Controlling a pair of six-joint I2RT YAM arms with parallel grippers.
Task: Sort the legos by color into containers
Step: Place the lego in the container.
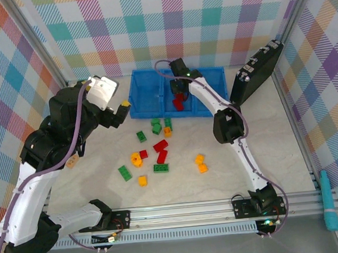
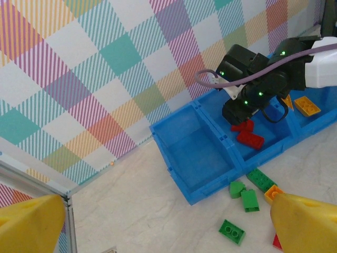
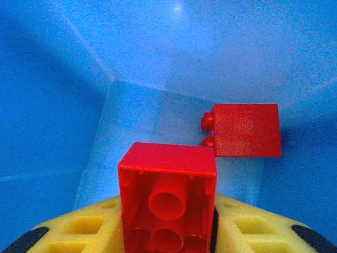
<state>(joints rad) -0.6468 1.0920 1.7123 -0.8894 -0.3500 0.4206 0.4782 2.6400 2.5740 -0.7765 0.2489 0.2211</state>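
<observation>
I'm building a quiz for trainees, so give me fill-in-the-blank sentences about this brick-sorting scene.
The right gripper hangs over the ___ compartment of the bin.
The brick between its fingers is ___.
The left compartment holds ___ bricks.
The jaws of the left gripper stand ___.
Missing: middle; red; no; open.

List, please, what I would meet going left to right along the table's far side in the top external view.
Left gripper → blue bin's left compartment → right gripper, holding a red brick in the middle compartment → black case.
</observation>
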